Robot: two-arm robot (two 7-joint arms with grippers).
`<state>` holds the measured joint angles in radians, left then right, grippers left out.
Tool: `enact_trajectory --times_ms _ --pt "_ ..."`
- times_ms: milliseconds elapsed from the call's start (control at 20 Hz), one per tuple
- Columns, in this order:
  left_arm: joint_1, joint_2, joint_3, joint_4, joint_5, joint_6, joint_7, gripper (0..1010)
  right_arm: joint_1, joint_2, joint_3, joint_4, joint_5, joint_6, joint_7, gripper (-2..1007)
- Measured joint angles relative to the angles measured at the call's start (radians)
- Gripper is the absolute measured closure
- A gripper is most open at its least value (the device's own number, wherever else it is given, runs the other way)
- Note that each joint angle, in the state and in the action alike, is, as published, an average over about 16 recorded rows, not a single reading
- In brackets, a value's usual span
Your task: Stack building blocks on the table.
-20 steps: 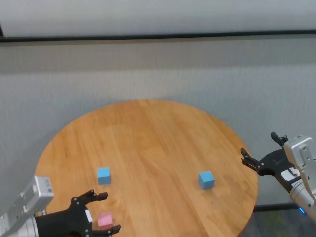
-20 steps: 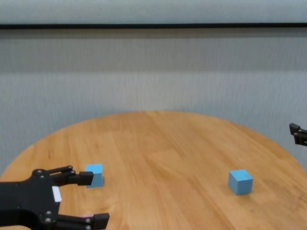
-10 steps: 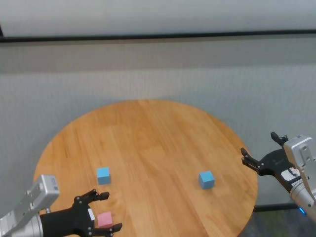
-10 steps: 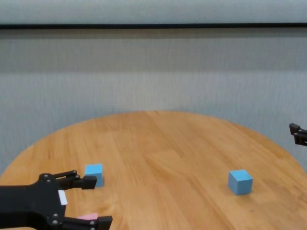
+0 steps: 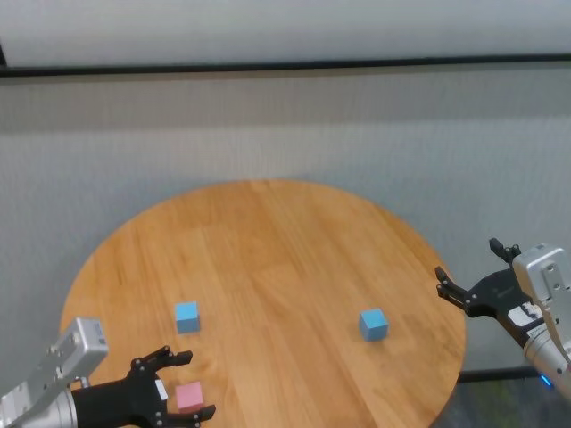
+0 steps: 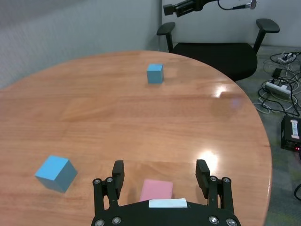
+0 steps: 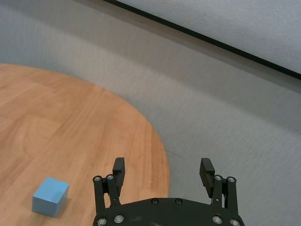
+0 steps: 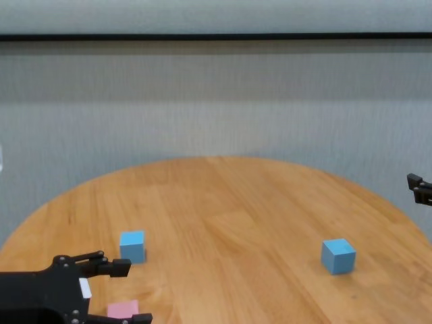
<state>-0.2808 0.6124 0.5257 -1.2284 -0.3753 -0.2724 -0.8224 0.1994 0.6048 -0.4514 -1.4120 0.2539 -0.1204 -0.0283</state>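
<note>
The pale pink cube [image 5: 189, 396] lies near the front left edge of the round wooden table [image 5: 277, 241]. My left gripper [image 5: 194, 385] is open and hovers above it, not touching; in the left wrist view the pink cube [image 6: 156, 190] shows between the fingers of the gripper [image 6: 160, 165], close to the palm. One light blue cube [image 5: 186, 316] stands just behind it on the left. The other light blue cube [image 5: 374, 325] stands on the right. My right gripper [image 5: 467, 259] is open and empty, off the table's right edge.
A grey wall with a dark strip [image 5: 285, 64] runs behind the table. The left wrist view shows a black office chair [image 6: 214, 47] and floor cables [image 6: 282, 84] beyond the table's right side.
My left gripper has dropped lower above the pink cube, which shows more fully between the fingers in the chest view. The cubes and the right arm have not moved.
</note>
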Motion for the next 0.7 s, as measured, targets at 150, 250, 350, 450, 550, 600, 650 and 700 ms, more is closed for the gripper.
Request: enact_trajectory --times_ms 150,250,350,450,550,600,650,700 --pt "-0.006 -0.007 0.002 0.02 0.007 -0.007 -0.002 10 0.0 0.0 0.0 0.0 0.0 0.0 0.0 4" --pt "-0.01 -0.012 0.003 0.033 0.011 -0.011 -0.003 10 0.0 0.0 0.0 0.0 0.0 0.0 0.0 4" --pt "-0.014 -0.016 0.004 0.045 0.015 -0.015 -0.004 10 0.0 0.0 0.0 0.0 0.0 0.0 0.0 4" --pt "-0.017 -0.02 0.005 0.055 0.02 -0.019 -0.005 11 0.0 0.0 0.0 0.0 0.0 0.0 0.0 4" --pt "-0.019 -0.023 0.006 0.064 0.023 -0.022 -0.007 11 0.0 0.0 0.0 0.0 0.0 0.0 0.0 4" --pt "-0.021 -0.025 0.007 0.068 0.024 -0.023 -0.008 10 0.0 0.0 0.0 0.0 0.0 0.0 0.0 4" --pt "-0.022 -0.026 0.007 0.071 0.025 -0.024 -0.009 10 0.0 0.0 0.0 0.0 0.0 0.0 0.0 4" --pt "-0.023 -0.028 0.007 0.075 0.026 -0.024 -0.01 10 0.0 0.0 0.0 0.0 0.0 0.0 0.0 4"
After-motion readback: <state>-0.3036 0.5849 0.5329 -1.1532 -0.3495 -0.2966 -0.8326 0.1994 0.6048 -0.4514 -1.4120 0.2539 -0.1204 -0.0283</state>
